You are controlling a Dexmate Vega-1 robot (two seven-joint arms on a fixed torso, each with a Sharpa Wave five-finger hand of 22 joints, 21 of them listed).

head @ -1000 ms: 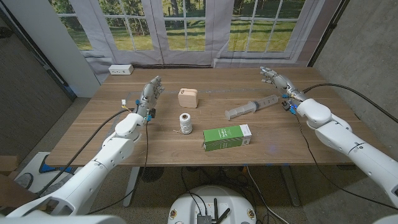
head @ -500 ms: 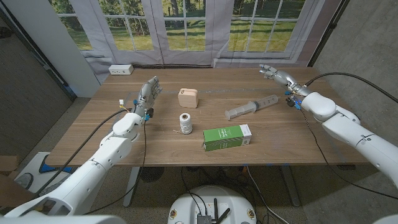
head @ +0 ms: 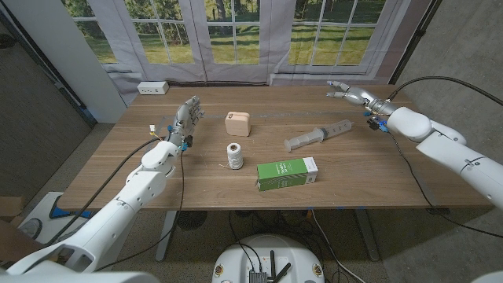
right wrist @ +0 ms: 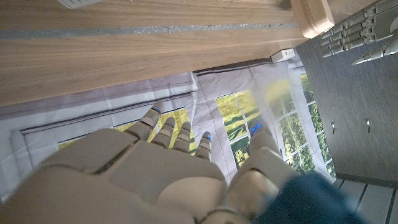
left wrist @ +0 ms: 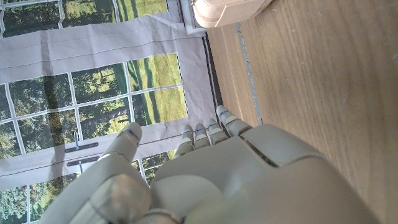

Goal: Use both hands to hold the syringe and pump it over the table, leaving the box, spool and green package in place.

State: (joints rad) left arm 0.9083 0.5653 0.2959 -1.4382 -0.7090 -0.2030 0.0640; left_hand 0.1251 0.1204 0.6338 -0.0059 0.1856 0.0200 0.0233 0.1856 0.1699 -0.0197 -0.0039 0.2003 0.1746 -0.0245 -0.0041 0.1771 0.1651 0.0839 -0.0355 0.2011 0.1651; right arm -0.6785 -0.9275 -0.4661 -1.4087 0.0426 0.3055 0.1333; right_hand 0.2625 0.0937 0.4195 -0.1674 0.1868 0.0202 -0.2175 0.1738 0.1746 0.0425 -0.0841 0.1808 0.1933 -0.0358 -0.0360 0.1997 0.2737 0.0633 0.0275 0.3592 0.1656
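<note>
A cloth printed with tall windows is hanging behind the desk [head: 118, 177] and its wooden top, where we are finding the syringe [head: 317, 135] lying untouched, slanted, on the right half toward the far edge.

Over the last second we are watching our right hand [head: 347, 92] turning almost in place above the surface: a second ago it was hanging about as high near the far right corner, just beyond the thin end, and now it is still hovering above the far edge with the forearm turned more level. We are judging that as an approach being set up, not a grasp. Our left hand [head: 188, 116] is staying where it was, near the far left part of the desk, and nothing on the desk is shifting.

Both hands are holding nothing, fingers apart and stretched out; the wrist views are showing the same for the left hand [left wrist: 205, 180] and the right hand [right wrist: 155, 171].

The syringe is sitting near the right hand, with its thin end pointing toward the far right corner and that hand above and beyond it, not touching. The left hand is well apart from it, with the box [head: 237, 123] and the spool [head: 233, 154] lying between. The green package [head: 287, 173] is resting just in front of the syringe barrel, toward the near edge, so we are expecting any reach to need care there.
</note>
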